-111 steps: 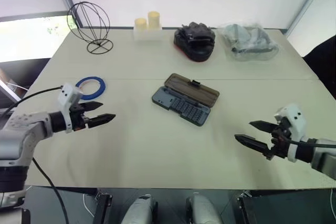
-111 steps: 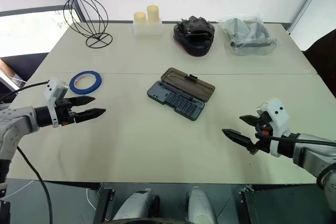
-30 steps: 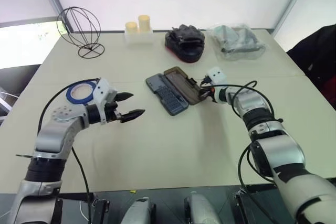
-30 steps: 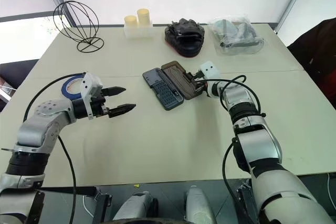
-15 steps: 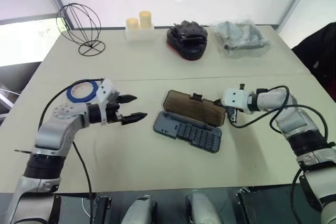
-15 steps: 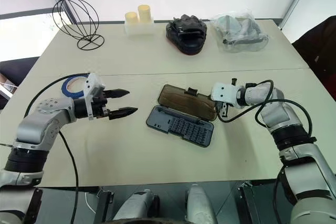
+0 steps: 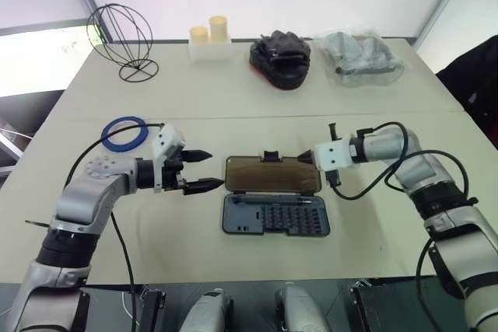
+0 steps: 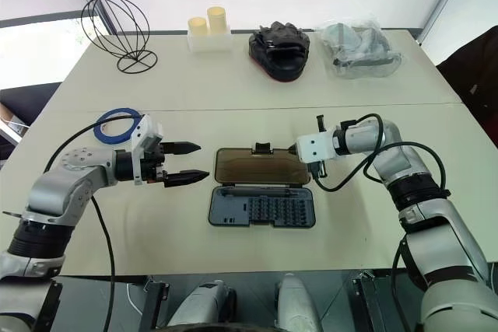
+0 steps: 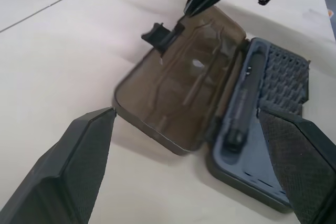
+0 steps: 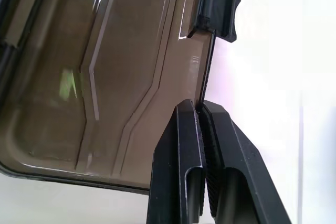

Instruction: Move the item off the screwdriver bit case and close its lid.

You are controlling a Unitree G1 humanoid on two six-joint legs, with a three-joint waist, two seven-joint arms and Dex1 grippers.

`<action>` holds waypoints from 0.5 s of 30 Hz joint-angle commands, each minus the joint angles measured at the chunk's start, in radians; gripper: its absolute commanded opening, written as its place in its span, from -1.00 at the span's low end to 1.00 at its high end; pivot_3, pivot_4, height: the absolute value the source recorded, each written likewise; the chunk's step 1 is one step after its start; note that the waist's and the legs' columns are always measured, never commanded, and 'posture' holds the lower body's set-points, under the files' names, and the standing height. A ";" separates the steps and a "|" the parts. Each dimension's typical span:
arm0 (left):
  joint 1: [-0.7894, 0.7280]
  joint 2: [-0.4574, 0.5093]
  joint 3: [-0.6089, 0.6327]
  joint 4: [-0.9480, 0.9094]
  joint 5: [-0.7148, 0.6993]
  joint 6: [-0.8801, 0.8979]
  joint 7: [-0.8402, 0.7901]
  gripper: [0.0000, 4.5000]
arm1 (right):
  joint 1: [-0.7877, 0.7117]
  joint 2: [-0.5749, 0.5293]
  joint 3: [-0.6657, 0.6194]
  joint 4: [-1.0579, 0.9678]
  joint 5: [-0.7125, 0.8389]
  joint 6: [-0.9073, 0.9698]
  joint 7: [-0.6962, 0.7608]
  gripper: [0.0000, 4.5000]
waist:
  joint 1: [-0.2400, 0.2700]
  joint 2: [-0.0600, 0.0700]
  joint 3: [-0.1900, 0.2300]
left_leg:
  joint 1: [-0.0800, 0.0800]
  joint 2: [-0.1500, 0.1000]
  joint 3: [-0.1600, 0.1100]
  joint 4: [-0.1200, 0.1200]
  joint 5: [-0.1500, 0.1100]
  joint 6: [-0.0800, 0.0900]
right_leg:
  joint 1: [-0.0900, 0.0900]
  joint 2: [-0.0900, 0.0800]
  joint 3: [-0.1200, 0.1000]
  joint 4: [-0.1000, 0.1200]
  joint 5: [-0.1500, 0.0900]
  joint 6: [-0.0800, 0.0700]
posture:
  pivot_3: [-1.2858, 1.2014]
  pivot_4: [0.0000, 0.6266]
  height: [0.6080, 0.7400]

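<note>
The screwdriver bit case [image 8: 261,207] lies open near the front edge of the table [image 8: 233,83], its smoky-brown lid [image 8: 257,168] folded flat toward the far side. The right gripper [image 10: 200,114] has its fingers pinched shut on the lid's outer edge, just beside the black latch tab [image 10: 219,14]; the left gripper [image 8: 185,162] hovers beside the lid's other end, fingers spread wide and empty. To close it cleanly, the right arm should swing the lid over the hinge toward the tray [image 7: 275,216], while the left steadies the case. Half a second ago the case sat skewed; now it lies square to the table's front edge.
</note>
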 commanded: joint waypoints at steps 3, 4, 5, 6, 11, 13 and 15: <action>-0.012 0.007 0.017 -0.015 -0.008 -0.009 0.006 1.00 | -0.025 0.024 0.033 0.036 -0.037 -0.092 0.003 -0.98 | -0.001 0.000 0.000 | 0.000 0.000 0.000 0.000 0.000 0.000 | 0.000 0.000 0.000 0.000 0.000 0.000 | 0.03 -0.52 1.00; -0.011 0.008 0.017 -0.013 -0.008 -0.010 0.006 1.00 | -0.027 0.026 0.035 0.040 -0.037 -0.090 0.008 -0.98 | -0.001 0.000 0.000 | 0.000 0.000 0.000 0.000 0.000 0.000 | 0.000 0.000 0.000 0.000 0.000 0.000 | 0.03 -0.52 1.00; -0.011 0.009 0.018 -0.011 -0.006 -0.012 0.007 1.00 | -0.034 0.029 0.033 0.047 -0.043 -0.074 0.003 -0.98 | -0.001 0.000 0.000 | 0.000 0.000 0.000 0.000 0.000 0.000 | 0.000 0.000 0.000 0.000 0.000 0.000 | 0.03 -0.52 1.00; -0.011 0.010 0.019 -0.009 -0.004 -0.013 0.009 1.00 | -0.038 0.031 0.032 0.052 -0.048 -0.062 0.000 -0.98 | -0.001 0.000 0.000 | 0.000 0.000 0.000 0.000 0.000 0.000 | 0.000 0.000 0.000 0.000 0.000 0.000 | 0.03 -0.52 1.00; -0.002 0.008 0.024 -0.014 -0.003 -0.018 0.020 1.00 | -0.011 0.019 0.022 0.023 -0.025 0.035 0.057 -0.98 | 0.001 0.000 0.000 | 0.000 0.000 0.000 0.000 0.000 0.000 | 0.000 0.000 0.000 0.000 0.000 0.000 | 0.03 -0.52 1.00; 0.001 0.007 0.024 -0.014 -0.004 -0.021 0.022 1.00 | -0.003 0.014 0.021 0.012 -0.032 0.056 0.055 -0.98 | 0.002 0.000 0.000 | 0.000 0.000 -0.001 0.001 0.000 0.000 | 0.001 0.000 0.000 0.000 0.000 0.000 | 0.03 -0.52 1.00; 0.000 0.003 0.021 -0.014 -0.003 -0.023 0.026 1.00 | 0.001 0.014 0.014 0.004 -0.029 0.070 0.052 -0.98 | 0.002 0.000 0.000 | 0.000 0.000 -0.001 0.001 0.000 0.000 | 0.001 0.000 0.000 0.000 0.000 0.000 | 0.03 -0.52 1.00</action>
